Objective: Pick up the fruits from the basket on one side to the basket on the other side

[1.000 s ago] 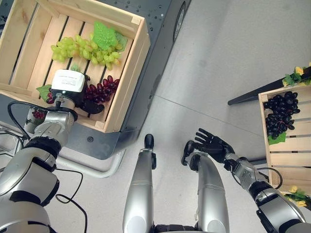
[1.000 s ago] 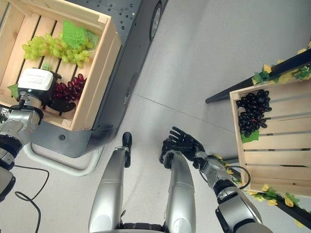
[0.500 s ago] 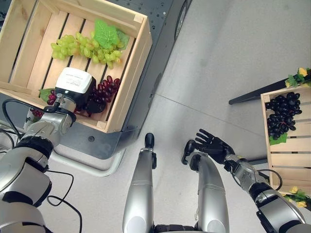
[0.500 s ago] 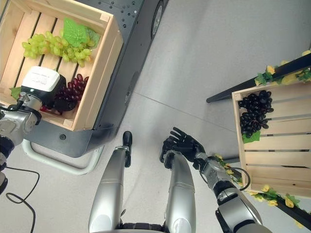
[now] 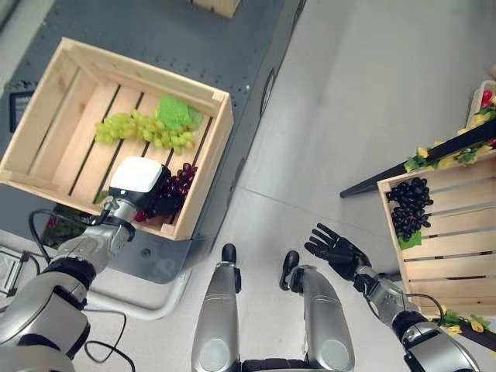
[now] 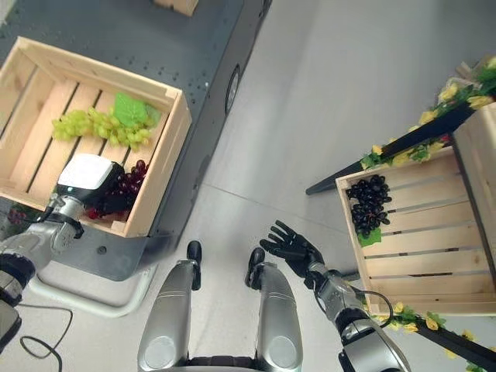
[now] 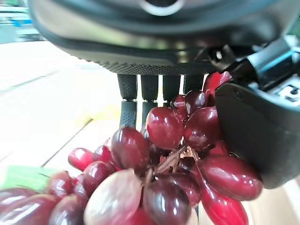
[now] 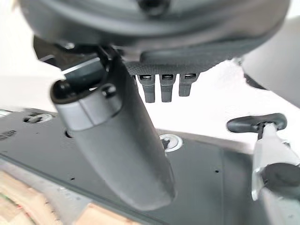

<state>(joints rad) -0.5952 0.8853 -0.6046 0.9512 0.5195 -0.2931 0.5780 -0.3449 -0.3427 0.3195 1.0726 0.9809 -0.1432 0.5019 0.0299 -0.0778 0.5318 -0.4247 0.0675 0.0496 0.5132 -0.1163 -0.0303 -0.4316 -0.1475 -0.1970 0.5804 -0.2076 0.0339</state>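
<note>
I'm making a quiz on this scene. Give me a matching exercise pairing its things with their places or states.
Things:
1. red grapes
2. green grapes
3. black grapes
4. right hand

Places or states:
A. in the crate on the robot's right
B. open, holding nothing
C. in the left hand
D. lying free in the left crate

Pairs: 1-C, 2-D, 3-A, 4-B

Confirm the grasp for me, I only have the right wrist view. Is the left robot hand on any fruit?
Observer: Yes. The left robot hand has thumb and fingers closed on the red grapes.
Operator: Where's that bunch?
Observer: Inside the left crate, by its near right corner.
Operator: Anything else in there?
Observer: Green grapes with a leaf, farther back.
Operator: Target side?
Observer: The right crate holds black grapes.
</note>
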